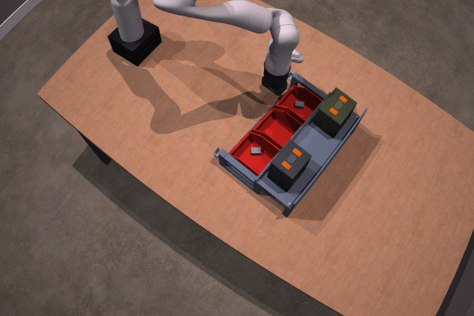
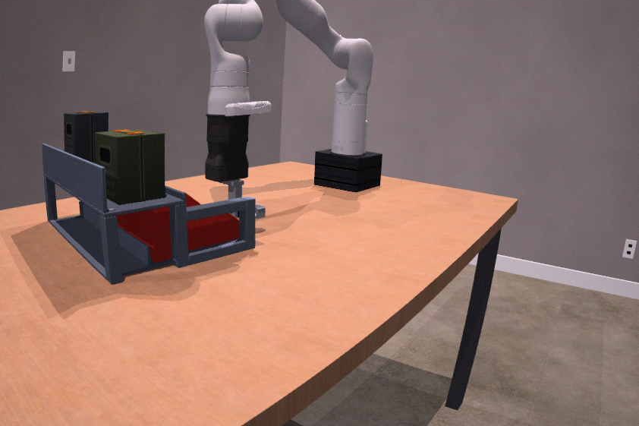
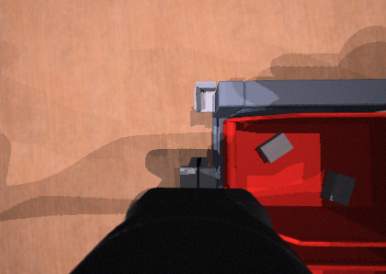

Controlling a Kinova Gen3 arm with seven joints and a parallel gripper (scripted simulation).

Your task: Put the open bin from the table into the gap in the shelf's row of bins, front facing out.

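Note:
Three red open bins stand side by side in the grey shelf [image 1: 290, 143]: one at the arm's end [image 1: 299, 102], a middle one [image 1: 278, 125] and a far one [image 1: 252, 153]. No gap shows in the row. In the wrist view the end bin [image 3: 299, 167] holds two grey parts [image 3: 274, 147] [image 3: 338, 188]. My gripper [image 3: 198, 167] is shut with nothing between its fingers. It points down just outside the shelf's front lip [image 3: 215, 140], close against it at the end bin's corner. It also shows in the side view [image 2: 235, 188], low over the table.
A dark green box [image 1: 335, 111] and a black box [image 1: 289, 164] stand on the shelf's upper board behind the bins. A small grey tab [image 3: 205, 97] sticks out at the shelf's corner. The arm's black base [image 1: 134, 41] stands at the table's far end.

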